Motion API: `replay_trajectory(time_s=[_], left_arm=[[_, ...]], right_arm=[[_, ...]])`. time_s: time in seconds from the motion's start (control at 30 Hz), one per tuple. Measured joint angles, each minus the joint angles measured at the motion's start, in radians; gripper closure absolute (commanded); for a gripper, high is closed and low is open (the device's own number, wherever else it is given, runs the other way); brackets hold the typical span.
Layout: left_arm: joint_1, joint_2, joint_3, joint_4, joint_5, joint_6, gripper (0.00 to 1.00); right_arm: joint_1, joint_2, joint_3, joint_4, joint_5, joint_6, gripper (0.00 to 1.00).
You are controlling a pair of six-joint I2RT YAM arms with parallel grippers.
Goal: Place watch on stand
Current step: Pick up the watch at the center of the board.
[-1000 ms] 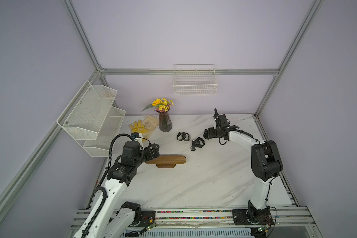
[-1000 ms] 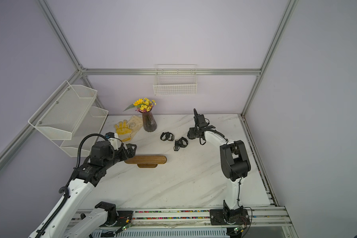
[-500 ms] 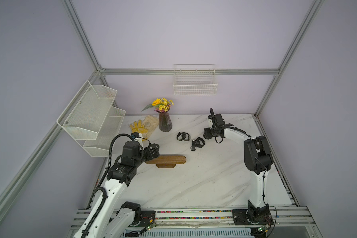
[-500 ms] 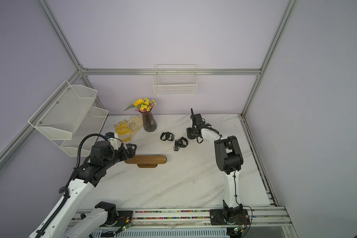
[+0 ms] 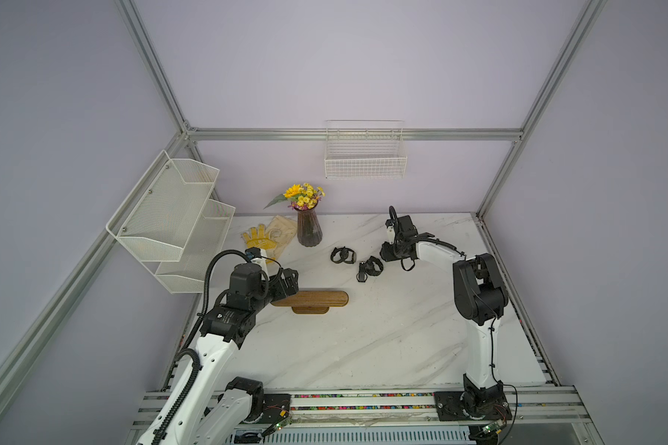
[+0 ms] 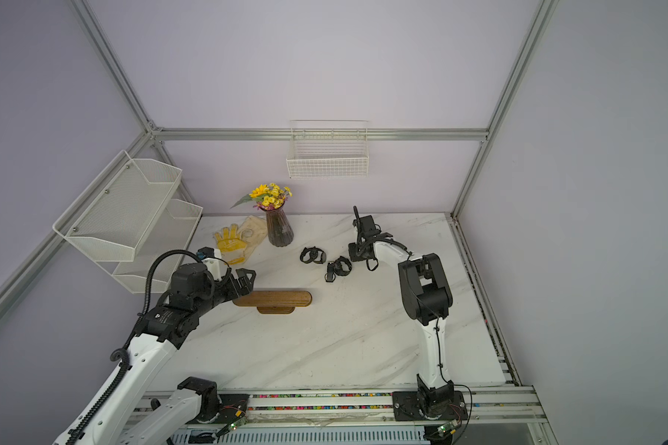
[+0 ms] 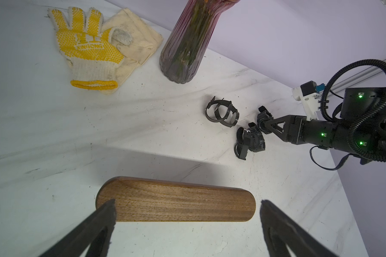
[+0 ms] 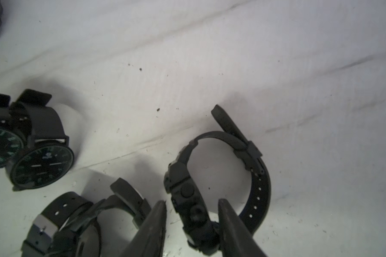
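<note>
The right gripper (image 8: 192, 201) has just been drawn in: 1 watch (image 8: 185, 178) is now straddled at its case, a gap left, not yet clamped. It lies on the table (image 8: 210, 66), well apart from the stand (image 5: 311, 298), over which the left gripper (image 7: 187, 207) is held wide apart. A lift is judged next.

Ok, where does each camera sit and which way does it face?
Top views: high in front, looking down at the table; left arm, right arm show.
Left wrist: on the left arm, facing over the stand toward the watches; open left claw, right arm show.
Right wrist: on the right arm, low over the table; right claw straddles a black watch.
All share the watches.
</note>
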Motion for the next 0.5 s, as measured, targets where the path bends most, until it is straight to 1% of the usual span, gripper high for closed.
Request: replay_trajectory(time_s=[0.27,0.5], left_arm=[[0.000,0.005,0.000,0.000,-0.001,0.000,0.00],[0.000,0.005,0.000,0.000,0.000,0.000,0.00]], right_arm=[[0.000,-0.003,-0.048,0.011,0.003,0.010,0.71],[0.000,-0.064,-0.090,0.020,0.011,0.018,0.77]])
